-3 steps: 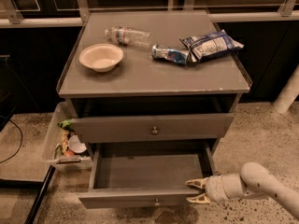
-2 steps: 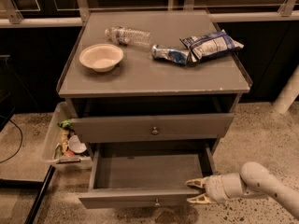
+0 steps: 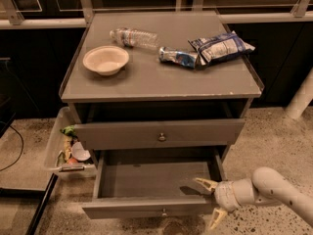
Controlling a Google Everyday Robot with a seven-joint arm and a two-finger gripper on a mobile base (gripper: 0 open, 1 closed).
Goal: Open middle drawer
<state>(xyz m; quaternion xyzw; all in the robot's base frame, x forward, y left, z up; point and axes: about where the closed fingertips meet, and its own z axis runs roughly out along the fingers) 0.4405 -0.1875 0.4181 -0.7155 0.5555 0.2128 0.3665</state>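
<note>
The middle drawer (image 3: 146, 207) is pulled far out of the grey cabinet, with its inside bare and its small round knob (image 3: 164, 212) at the centre of the front. Above it, the top drawer front (image 3: 122, 133) stands slightly out and has its own knob (image 3: 162, 137). The lowest drawer is hidden under the open one. My gripper (image 3: 207, 202) is at the right end of the middle drawer's front. It is open, with one finger (image 3: 204, 183) inside the drawer and the other finger (image 3: 215, 219) in front of the panel.
On the cabinet top (image 3: 146, 84) lie a white bowl (image 3: 105, 59), a clear bottle (image 3: 133, 36), a drink can and a snack bag (image 3: 221, 47). A clear bin (image 3: 55, 143) of items sits on the floor to the left. A white post (image 3: 301, 99) stands at the right.
</note>
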